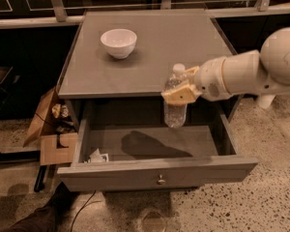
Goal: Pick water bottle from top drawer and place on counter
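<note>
The water bottle [175, 102], clear and ribbed with a white cap, hangs upright in the air above the open top drawer [150, 144], its cap above the counter's front edge. My gripper [180, 92] is shut on the water bottle around its upper body, reaching in from the right on a white arm. The counter [154, 47] is the flat grey top of the cabinet, just behind the bottle. The drawer is pulled out, with its round metal knob [160, 180] on the front panel.
A white bowl [118, 42] stands on the counter's back left. A small crumpled wrapper [95, 156] lies in the drawer's front left corner. Cardboard boxes [50, 129] sit on the floor to the left. Railing and windows run behind the cabinet.
</note>
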Available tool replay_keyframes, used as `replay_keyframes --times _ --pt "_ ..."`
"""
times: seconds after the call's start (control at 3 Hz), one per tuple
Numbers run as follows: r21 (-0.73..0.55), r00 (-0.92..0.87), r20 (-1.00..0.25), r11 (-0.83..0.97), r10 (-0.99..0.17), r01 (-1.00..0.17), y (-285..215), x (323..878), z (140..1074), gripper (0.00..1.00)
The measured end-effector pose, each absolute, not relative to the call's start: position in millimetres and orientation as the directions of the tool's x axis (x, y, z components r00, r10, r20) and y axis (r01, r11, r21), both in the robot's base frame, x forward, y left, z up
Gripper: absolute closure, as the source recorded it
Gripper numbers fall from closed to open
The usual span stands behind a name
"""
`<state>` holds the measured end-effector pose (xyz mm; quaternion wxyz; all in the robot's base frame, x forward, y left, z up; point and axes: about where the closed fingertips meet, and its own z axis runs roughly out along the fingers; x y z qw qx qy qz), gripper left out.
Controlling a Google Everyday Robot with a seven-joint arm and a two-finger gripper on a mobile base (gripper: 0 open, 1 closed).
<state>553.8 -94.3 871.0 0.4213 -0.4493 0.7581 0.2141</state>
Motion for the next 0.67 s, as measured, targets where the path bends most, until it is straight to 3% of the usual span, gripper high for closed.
replay_keyframes --times 0.67 --pt "-0.005 -0.292 -0.838 0.541 -0.461 -0.841 -88.5 554.8 883.1 1.0"
